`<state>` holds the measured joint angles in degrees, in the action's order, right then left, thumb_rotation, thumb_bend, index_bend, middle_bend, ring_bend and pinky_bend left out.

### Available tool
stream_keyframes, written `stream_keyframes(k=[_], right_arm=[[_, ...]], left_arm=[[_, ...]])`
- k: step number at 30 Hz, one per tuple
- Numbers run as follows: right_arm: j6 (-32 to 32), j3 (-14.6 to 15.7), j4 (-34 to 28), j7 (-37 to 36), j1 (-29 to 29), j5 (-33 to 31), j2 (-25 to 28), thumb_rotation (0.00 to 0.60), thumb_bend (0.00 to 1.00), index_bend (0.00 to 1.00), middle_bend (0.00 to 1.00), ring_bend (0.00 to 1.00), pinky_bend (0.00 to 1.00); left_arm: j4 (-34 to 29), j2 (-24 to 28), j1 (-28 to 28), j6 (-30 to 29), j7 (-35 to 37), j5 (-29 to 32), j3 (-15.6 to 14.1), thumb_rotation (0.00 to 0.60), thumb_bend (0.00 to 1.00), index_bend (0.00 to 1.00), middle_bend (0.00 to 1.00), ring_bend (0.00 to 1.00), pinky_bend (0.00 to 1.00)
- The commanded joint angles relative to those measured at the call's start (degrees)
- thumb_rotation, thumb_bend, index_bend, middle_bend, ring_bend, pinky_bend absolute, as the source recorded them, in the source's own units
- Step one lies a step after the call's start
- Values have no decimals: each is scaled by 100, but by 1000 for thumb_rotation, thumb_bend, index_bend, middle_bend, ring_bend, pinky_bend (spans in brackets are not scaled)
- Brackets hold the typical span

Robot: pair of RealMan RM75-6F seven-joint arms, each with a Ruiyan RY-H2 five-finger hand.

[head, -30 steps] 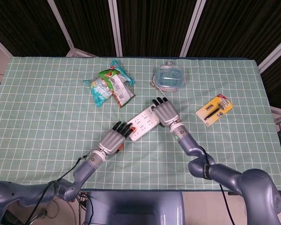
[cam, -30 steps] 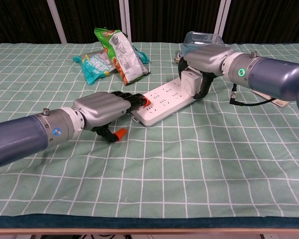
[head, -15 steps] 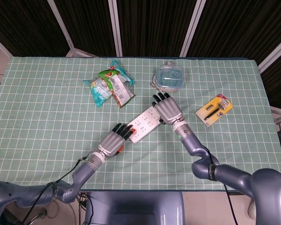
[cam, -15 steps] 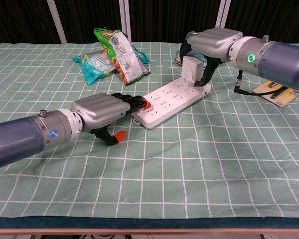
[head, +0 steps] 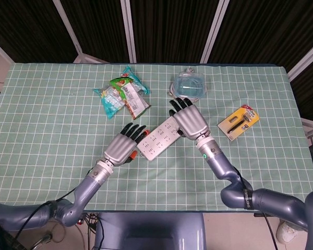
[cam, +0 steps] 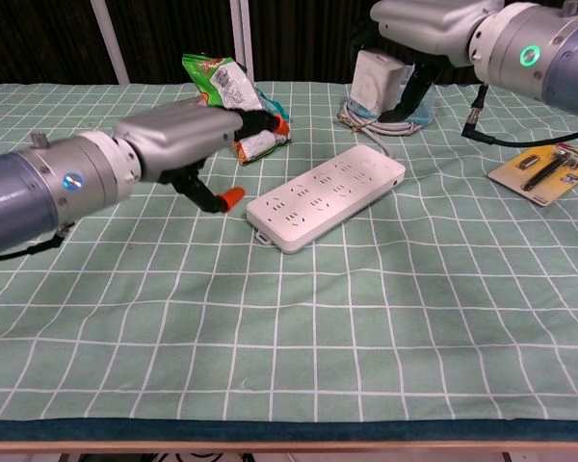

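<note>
Both arms reach in from the near edge, raised off the bench. Left hand (cam: 178,135) hangs palm down, fingers (head: 133,130) stretched forward, thumb hanging below. Right hand (cam: 414,24) sits higher, fingers curled down.
</note>
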<state>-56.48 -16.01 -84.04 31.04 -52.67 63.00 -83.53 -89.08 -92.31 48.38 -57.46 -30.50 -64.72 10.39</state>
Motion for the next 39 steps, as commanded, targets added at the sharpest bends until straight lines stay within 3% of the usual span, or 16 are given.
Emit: stream_keyframes(k=[1,5,12,20,22,25,27,35,39], right_arm=[[-362,25,-575,296,236,-71,392,600,594,610,200,161,229],[-666,189,-1094,463,529,-116,707,600,595,610,200,161,229],[-928,725,-1579,602,1095,-317,1030,600,595,597,200,158,223],[-1042,1285,-1518,651,1610,-618,922,600,590,378,115,48,109],[-1088,1350,-1446,662,1685,-619,852,600,545,290,84,19,89],[-1207,1427,-1283,698,1801,-595,697,600,382,87,25,0,57],[-1295,1460,-1161,680,1889,-570,563,600,316,11,2,0,36],[-1814,1607,-1294,190,2282,242,598,600,292,0,0,0,4],[-2190,1815,-1374,-402,2611,915,841,600,291,0,0,0,0]], left_arm=[[-469,467,-175,-307,47,-141,100,600,419,72,3,0,52],[-986,1046,-487,-643,83,-365,-58,600,385,72,5,0,52],[-1597,2086,-1274,-1329,512,-979,-596,600,356,72,5,0,51],[-1737,2922,-2220,-2211,1225,-1518,-1117,600,315,72,5,0,51],[-1718,3005,-2411,-2391,1395,-1609,-1195,600,293,72,4,0,51],[-1696,3098,-2745,-2667,1651,-1654,-1325,600,269,72,3,0,51],[-1714,3135,-2962,-2786,1883,-1649,-1414,600,260,72,3,0,51],[-1536,3216,-3591,-3276,2303,-1924,-1607,600,245,72,1,0,51],[-1383,3282,-3866,-3541,2421,-2113,-1690,600,163,69,0,0,50]])
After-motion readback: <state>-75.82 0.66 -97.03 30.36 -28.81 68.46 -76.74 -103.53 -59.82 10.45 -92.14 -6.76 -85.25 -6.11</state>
